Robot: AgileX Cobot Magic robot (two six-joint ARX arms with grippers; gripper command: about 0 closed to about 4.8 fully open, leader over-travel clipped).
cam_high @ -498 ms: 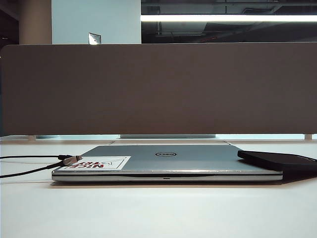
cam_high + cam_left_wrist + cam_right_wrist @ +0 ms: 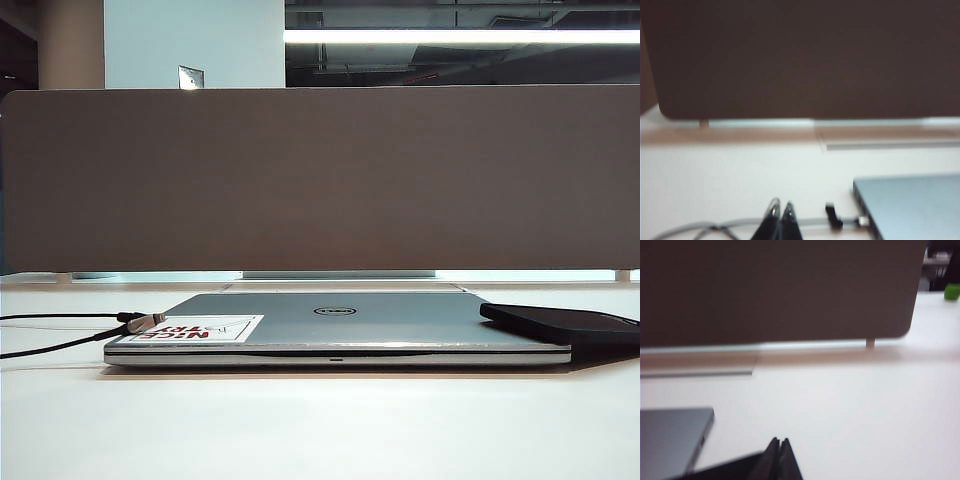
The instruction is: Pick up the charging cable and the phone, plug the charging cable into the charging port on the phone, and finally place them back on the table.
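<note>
- Left pincer (image 2: 780,209) clenched, empty, near the charging cable (image 2: 146,322).
- Right pincer (image 2: 779,443) clenched above what seems the phone (image 2: 565,324).
- Both hang clear of the laptop (image 2: 340,325) above the tabletop (image 2: 320,430).

Low table-level exterior camera facing the divider (image 2: 320,180); both wrist cameras likewise, sharing the laptop (image 2: 335,325).

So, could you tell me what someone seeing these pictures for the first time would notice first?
Probably the closed silver laptop at the middle of the white table, before the tall grey-brown divider panel. The black phone lies partly on the laptop's right corner, and the charging cable rests its silvery plug at the left corner. The left gripper and right gripper are shut, low over the table.
</note>
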